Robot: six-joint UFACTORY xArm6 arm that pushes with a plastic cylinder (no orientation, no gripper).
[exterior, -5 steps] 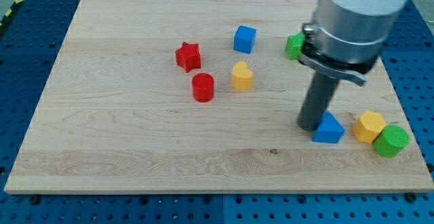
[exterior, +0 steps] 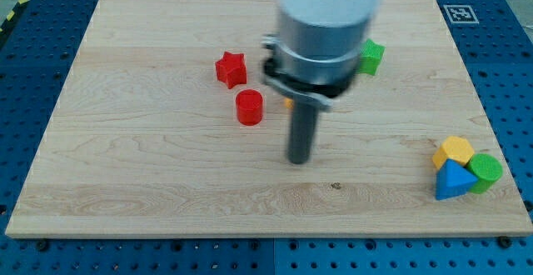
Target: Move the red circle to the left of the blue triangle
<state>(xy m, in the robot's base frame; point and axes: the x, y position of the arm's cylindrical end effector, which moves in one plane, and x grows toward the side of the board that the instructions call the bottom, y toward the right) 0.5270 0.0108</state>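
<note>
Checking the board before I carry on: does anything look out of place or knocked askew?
Nothing is damaged or tipped. The blue triangle sits pressed against the yellow block and green cylinder near the board's lower right corner. My tip stands clear of the red circle.

A single camera looks down at a slant from the near long edge of the wooden surface [exterior: 150,183], facing its far edge. It stands back enough to take in almost the whole board, plus blue pegboard on every side. The arm's pale housing [exterior: 329,17] enters from the view's top, large and close to the lens.
</note>
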